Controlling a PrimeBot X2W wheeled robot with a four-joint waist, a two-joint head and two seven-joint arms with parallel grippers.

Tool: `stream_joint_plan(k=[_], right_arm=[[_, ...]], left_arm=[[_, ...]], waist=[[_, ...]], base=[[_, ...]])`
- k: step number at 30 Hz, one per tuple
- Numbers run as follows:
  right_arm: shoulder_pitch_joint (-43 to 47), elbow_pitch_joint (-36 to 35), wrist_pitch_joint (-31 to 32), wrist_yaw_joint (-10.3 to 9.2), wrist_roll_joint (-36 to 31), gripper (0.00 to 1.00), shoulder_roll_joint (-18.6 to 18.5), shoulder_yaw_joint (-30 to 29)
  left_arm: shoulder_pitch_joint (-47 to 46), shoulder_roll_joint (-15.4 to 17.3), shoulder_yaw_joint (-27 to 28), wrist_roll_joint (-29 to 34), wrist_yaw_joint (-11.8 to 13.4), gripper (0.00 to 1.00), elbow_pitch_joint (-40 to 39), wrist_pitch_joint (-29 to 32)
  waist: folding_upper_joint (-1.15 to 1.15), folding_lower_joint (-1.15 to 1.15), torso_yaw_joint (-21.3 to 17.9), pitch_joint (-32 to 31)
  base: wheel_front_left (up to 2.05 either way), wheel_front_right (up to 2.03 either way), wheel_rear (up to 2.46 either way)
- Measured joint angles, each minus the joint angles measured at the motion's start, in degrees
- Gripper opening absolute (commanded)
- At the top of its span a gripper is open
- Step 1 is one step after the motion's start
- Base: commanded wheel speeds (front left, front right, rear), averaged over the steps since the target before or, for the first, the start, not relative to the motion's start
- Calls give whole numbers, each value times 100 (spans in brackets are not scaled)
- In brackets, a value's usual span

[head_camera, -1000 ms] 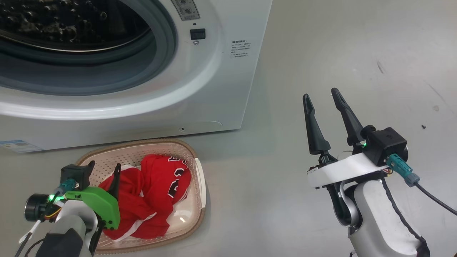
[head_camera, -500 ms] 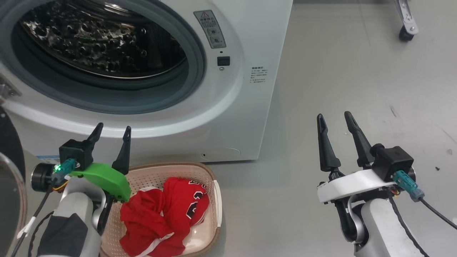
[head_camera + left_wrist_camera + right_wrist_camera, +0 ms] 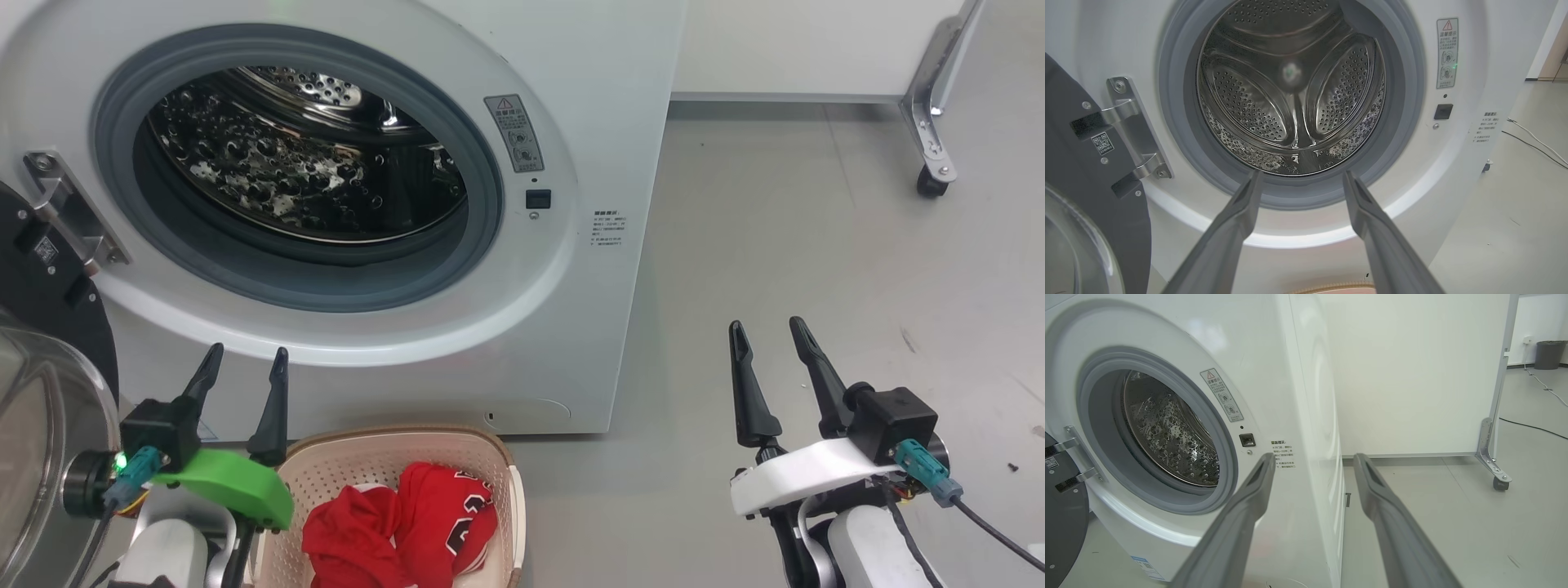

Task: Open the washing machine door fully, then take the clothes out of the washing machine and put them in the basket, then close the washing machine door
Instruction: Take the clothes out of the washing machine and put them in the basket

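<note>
Two released: left end effector (image 3: 249, 351), right end effector (image 3: 767, 323). One washing machine (image 3: 604, 122), door (image 3: 41, 278) open; one near basket (image 3: 343, 465) holding clothes (image 3: 408, 523).

Long dark jaws, green left wrist plate (image 3: 233, 488), white right wrist plate (image 3: 796, 475), teal connectors (image 3: 921, 467).

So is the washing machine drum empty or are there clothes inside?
Empty, as far as visible: the drum shows bare perforated steel; the red clothes lie in the basket.

Round washing machine door (image 3: 37, 327) cut off by the left edge, basket (image 3: 457, 437) and red clothes (image 3: 408, 531) cropped at the bottom, warning label (image 3: 516, 133) print too small to read
</note>
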Motion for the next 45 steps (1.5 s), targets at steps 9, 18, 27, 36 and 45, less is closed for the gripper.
stream_joint_plan(k=[9, 18, 27, 36, 45], right_arm=[[129, -48, 0, 45, 0, 100, 3, 16], [228, -126, 0, 45, 0, 100, 3, -57], [241, -156, 0, 45, -2, 100, 4, -67], [242, -194, 0, 46, -19, 100, 4, -70], [260, -204, 0, 46, -19, 100, 4, -69]], left_arm=[[598, -30, 140, 2, 48, 100, -491, 0], [1007, -62, 160, 52, 48, 100, -869, 0], [1224, -148, 157, 45, 44, 100, -1089, 0], [1347, -155, 158, 45, 35, 100, -1233, 0], [1466, -156, 157, 45, 34, 100, -1337, 0]], waist=[[0, 0, -64, -227], [0, 0, -118, -245], [0, 0, -155, -230], [0, 0, -182, -217], [0, 0, -193, -196]], base=[[0, 0, 0], [0, 0, 0], [0, 0, 0], [0, 0, 0], [0, 0, 0]])
